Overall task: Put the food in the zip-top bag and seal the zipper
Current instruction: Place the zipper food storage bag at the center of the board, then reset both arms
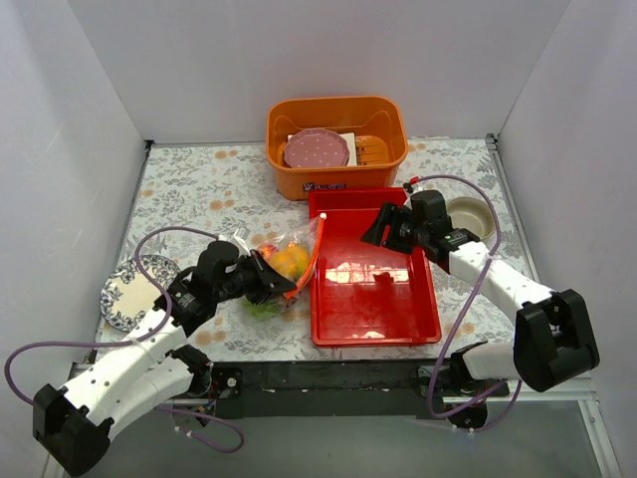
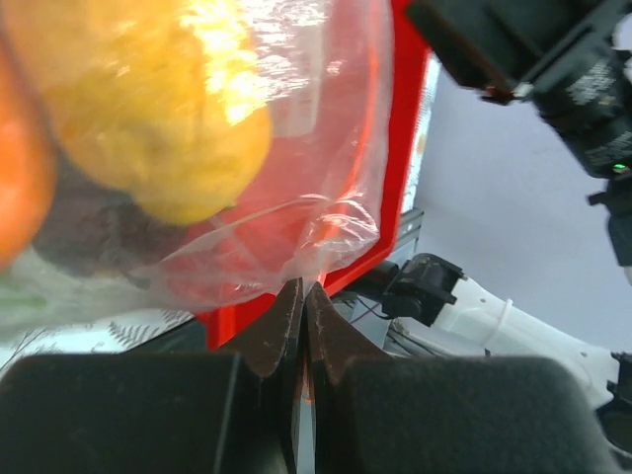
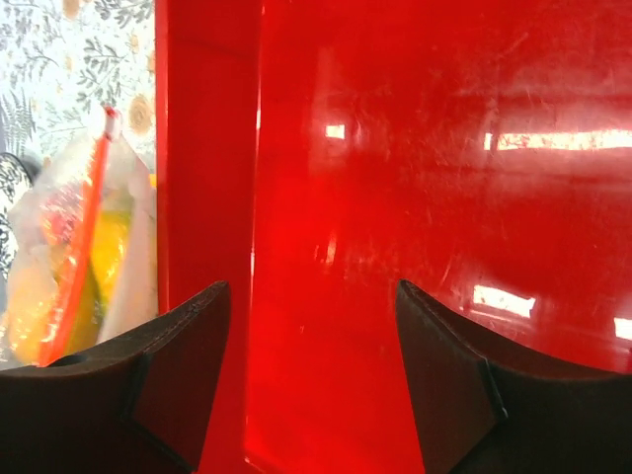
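The clear zip-top bag (image 1: 282, 261) lies on the floral table just left of the red tray, with the food (image 1: 290, 261) inside: orange, yellow, red and green pieces. Its orange-red zipper (image 1: 310, 261) runs along the tray-side edge. My left gripper (image 1: 269, 284) is shut on the bag's plastic; in the left wrist view (image 2: 304, 296) the film is pinched between the fingertips, with a yellow fruit (image 2: 168, 109) behind it. My right gripper (image 1: 375, 231) is open and empty above the tray's floor. The right wrist view shows it (image 3: 311, 311) over red plastic, with the bag (image 3: 84, 247) at the left.
The red tray (image 1: 373, 299) fills the table's middle right. An orange bin (image 1: 335, 169) holding a pink plate (image 1: 317, 150) stands at the back. A patterned plate (image 1: 129, 291) lies at the left, a beige bowl (image 1: 471, 216) at the right.
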`<state>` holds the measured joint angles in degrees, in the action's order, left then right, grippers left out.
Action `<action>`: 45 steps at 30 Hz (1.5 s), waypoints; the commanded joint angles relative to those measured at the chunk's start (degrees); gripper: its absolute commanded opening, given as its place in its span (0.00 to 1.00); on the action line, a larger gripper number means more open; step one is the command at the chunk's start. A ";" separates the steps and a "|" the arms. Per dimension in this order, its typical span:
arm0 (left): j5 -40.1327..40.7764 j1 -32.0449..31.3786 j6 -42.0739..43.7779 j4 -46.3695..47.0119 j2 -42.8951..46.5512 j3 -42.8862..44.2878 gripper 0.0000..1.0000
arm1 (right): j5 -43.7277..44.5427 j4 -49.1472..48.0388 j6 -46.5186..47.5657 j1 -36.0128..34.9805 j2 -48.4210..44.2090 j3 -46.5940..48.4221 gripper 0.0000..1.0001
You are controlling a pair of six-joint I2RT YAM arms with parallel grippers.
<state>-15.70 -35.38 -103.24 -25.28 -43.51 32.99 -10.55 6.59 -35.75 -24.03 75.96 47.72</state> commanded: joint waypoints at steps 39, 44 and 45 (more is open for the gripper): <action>6.84 9.69 39.52 -10.16 -22.14 40.74 0.98 | 8.43 13.54 15.97 12.08 -13.03 -2.29 0.87; -0.63 26.92 37.85 -7.07 -26.71 39.70 0.98 | 11.85 14.76 17.02 13.66 -13.74 -0.71 0.87; -0.12 28.33 38.20 -5.85 -27.68 39.43 0.98 | 12.82 15.12 17.11 14.62 -14.00 -0.18 0.87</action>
<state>-12.78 -15.62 -65.84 -34.46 -68.88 72.16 -1.85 20.71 -20.53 -11.49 63.44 44.23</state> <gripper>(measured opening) 0.981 0.868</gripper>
